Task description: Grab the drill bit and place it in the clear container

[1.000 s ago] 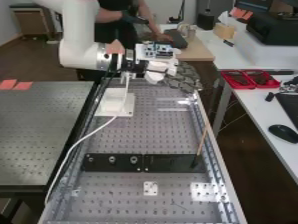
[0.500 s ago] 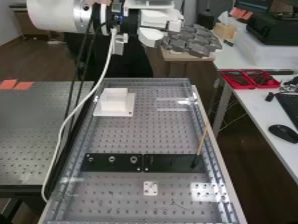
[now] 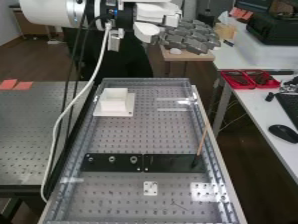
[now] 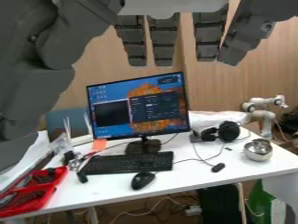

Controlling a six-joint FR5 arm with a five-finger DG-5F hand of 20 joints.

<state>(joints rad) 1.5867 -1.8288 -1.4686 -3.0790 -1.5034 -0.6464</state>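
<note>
- The white arm (image 3: pixel 50 12) and its dark grey hand (image 3: pixel 193 37) have risen from low over the far end of the perforated bench (image 3: pixel 153 135), with only a slight shift since the middle frame.
- Fingers hang nearly straight and spread, the thumb apart from them; nothing is in their hold.
- The drill bit cannot be identified for certain; the likeliest candidate, a slim tan rod (image 3: pixel 202 139), stands tilted at the right end of the black strip (image 3: pixel 166 162).
- If that is the bit, expect it light, stiff and smooth, prone to turning in the grasp; a pinch on its upper length would suit.
- The clear container cannot be told from the bench's glossy surfaces.
- A white box (image 3: pixel 114 106) sits at the far left, contents unclear; red trays (image 3: pixel 242 87) on the side table hold dark, slender pieces.
</note>
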